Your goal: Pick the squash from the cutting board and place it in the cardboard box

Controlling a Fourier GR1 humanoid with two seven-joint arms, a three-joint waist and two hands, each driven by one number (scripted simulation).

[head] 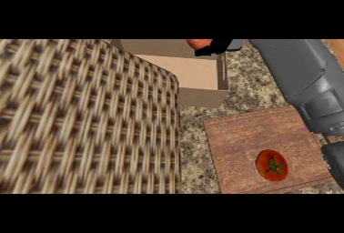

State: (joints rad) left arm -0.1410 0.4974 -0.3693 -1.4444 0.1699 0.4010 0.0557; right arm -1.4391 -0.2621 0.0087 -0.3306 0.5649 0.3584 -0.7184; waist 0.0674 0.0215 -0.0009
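My right hand (pixel 216 47) reaches over the far side of the open cardboard box (pixel 201 97) at the top of the head view. Its black fingers are curled round an orange-red squash (pixel 196 43), of which only a small part shows at the picture's upper edge, above the box's inside. The grey right forearm (pixel 295 73) runs down to the right edge. The wooden cutting board (pixel 235 136) lies at the lower right, in front of the box. My left hand does not show.
A large woven wicker basket (pixel 80 118) fills the left half of the view and hides the box's left part. A red tomato (pixel 272 165) with a green stem lies on the cutting board. Speckled stone counter (pixel 194 154) shows between basket and board.
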